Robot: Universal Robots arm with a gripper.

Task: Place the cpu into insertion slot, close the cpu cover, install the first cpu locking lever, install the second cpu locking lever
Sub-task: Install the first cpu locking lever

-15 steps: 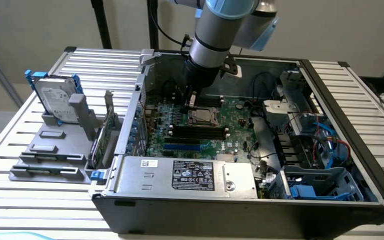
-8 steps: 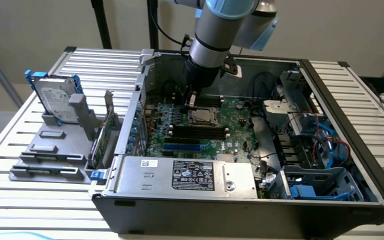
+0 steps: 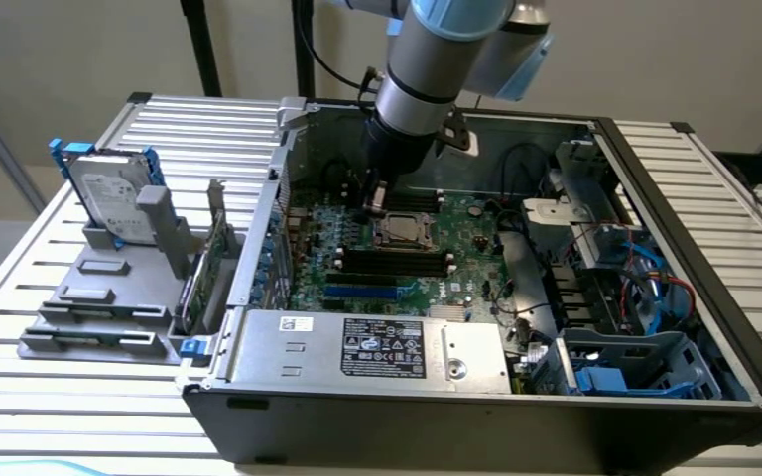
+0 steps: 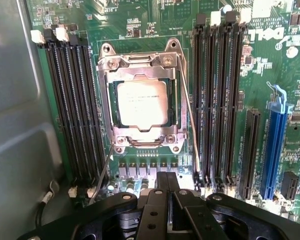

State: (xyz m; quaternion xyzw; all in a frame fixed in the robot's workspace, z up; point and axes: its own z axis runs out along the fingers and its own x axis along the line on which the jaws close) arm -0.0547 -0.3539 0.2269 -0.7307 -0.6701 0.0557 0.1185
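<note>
The cpu point(image 4: 142, 103), a pale square chip, lies in the insertion slot, which is mostly hidden beneath it. The silver cpu cover point(image 4: 104, 100) is down flat around the chip, which shows through its window. One thin wire locking lever point(image 4: 190, 122) runs along one side of the socket. A second lever point(image 4: 102, 172) angles out from the opposite corner. Whether either is hooked I cannot tell. My gripper point(image 4: 167, 181) is shut and empty, hovering just off the socket's edge. In the exterior view the gripper point(image 3: 373, 203) hangs inside the case just left of the cpu point(image 3: 403, 234).
Black memory slots point(image 4: 72, 110) flank the socket on both sides, with a blue card slot point(image 4: 274, 150) beyond. The grey case wall point(image 4: 15, 100) is close by. In the exterior view a power supply point(image 3: 368, 347) fills the case front and a hard drive point(image 3: 110, 198) stands outside.
</note>
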